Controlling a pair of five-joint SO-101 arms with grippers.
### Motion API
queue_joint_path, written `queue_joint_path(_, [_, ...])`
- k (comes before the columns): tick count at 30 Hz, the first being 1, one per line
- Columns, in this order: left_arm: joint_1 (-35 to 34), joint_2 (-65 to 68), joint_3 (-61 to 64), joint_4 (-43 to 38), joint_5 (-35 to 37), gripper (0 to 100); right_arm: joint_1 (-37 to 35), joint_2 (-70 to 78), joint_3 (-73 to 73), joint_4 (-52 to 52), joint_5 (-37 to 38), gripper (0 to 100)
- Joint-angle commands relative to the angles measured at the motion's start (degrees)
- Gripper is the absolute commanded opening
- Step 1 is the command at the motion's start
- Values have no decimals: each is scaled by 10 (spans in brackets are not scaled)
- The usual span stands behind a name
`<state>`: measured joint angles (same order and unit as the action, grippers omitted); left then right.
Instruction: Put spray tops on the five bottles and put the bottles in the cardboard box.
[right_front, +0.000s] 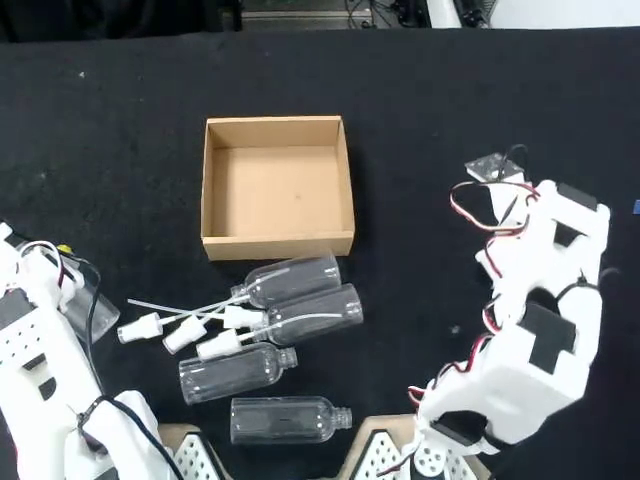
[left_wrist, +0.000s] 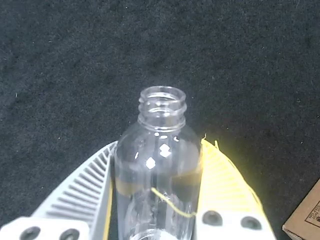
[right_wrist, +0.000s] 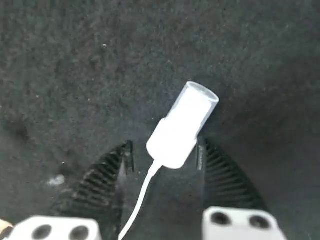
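Bottles (right_front: 237, 372), spray tops (right_front: 140, 327) before cardboard box (right_front: 278, 245) — tops left of bottles.

Robotics lab bench, suggested by a table (right_front: 120, 120) draped in black cloth, a white printed arm (right_front: 35, 350) mounted at 8 o'clock, a second arm (right_front: 550, 330) at 4 o'clock with bare servo wires (right_front: 478, 212) looped along it, loose cables (right_front: 370, 12) glimpsed past the table edge at 12 o'clock

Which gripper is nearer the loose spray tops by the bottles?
Left. The left gripper, holding a bottle, sits just beside the loose spray tops; the right gripper, open over a spray top, is far across the table.
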<state>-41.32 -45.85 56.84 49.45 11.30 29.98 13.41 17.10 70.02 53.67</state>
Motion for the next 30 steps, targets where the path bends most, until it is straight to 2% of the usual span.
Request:
queue_joint_path(1, [-5,-17,-7,-12,1,29,18,7,-42,6,-1,181])
queue_joint_path(7, [-5,-17,-7,-12,1,29,36,50,-79,5,-36,177])
queue_joint_path(14, [-6,-17,-7,-12,1,29,31,63,-116,11,-128,179])
queue_joint_path(21, [-6,-17,-7,-12,1,29,15,58,-116,25,-136,181])
queue_joint_path(27, [-6,-17,-7,-12,1,29,18,93,-115,-8,-139,175])
queue_joint_path(30, [-5,-17,-7,-12,1,29,25,102,-115,-5,-122,63])
